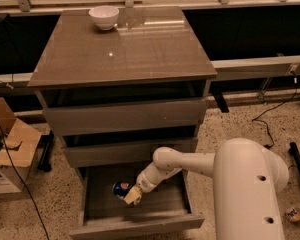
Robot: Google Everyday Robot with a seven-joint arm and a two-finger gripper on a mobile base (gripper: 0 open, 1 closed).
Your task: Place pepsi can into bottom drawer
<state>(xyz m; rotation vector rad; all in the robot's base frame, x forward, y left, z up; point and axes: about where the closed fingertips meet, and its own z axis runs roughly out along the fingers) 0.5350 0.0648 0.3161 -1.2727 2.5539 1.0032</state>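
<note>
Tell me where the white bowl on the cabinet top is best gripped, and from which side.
Probably its rim, from straight above: the white bowl stands upright, mouth up, with a curved wall that narrows downward. The gripper is down in the bottom drawer beside the pepsi can.

Cabinet top (120,54): smooth, glossy, reflective. Front of bottom drawer (135,227): matt, flat. The pepsi can (121,188): shiny printed metal. The gripper (131,196), inside drawer, clamped on can: pale, matt. Arm (190,164): smooth white plastic, semi-gloss. Bowl (104,17): white, glazed. Floor (240,124): speckled. Box (15,149): matt cardboard.
</note>
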